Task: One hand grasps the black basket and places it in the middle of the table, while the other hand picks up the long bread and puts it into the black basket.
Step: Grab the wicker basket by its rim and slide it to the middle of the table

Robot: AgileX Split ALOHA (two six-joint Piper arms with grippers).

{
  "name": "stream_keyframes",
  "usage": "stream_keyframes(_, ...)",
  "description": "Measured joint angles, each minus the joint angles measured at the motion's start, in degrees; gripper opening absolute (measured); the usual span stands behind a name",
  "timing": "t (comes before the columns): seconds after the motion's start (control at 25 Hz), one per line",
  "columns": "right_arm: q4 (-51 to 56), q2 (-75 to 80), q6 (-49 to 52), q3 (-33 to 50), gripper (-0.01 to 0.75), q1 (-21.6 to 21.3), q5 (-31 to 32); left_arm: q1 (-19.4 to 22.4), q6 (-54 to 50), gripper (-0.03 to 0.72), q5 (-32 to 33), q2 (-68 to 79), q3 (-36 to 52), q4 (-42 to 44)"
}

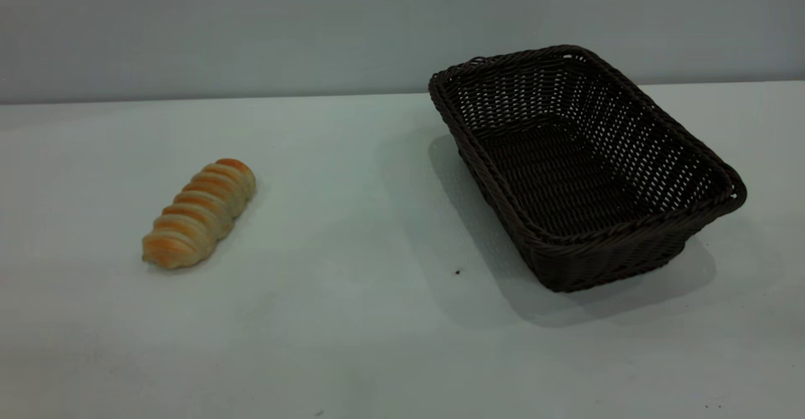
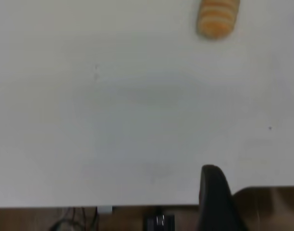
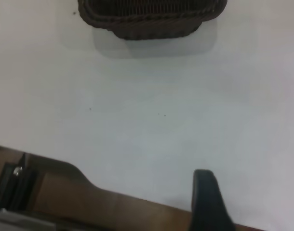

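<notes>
While nothing has been grasped yet, the black basket (image 1: 588, 167) sits off toward the right of the table (image 1: 352, 318), and the long bread (image 1: 199, 213) lies well apart to the basket's left. Both steps remain. Neither gripper shows enough to tell its opening. Nothing stands between bread and basket.

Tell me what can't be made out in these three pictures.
- Dark woven wicker basket: right wrist view's edge cuts off most of it.
- Golden ridged long bread: left wrist view's edge cuts it.
- Left gripper: one black finger shows, so its opening is unclear.
- Right gripper: likewise, one finger.
</notes>
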Motion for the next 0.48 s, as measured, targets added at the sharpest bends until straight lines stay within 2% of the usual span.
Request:
stream_keyframes(0.32, 6.85, 10.23, -1.52, -0.87, 0.558, 0.0, -4.61, 0.0, -3.39, 0.56, -5.03, 7.82, -0.29, 0.0)
stream_keyframes(0.48, 10.42, 15.66, -2.01, -0.87, 0.565, 0.0, -5.41, 0.0, -5.28, 0.574, -6.4, 8.34, -0.29, 0.0)
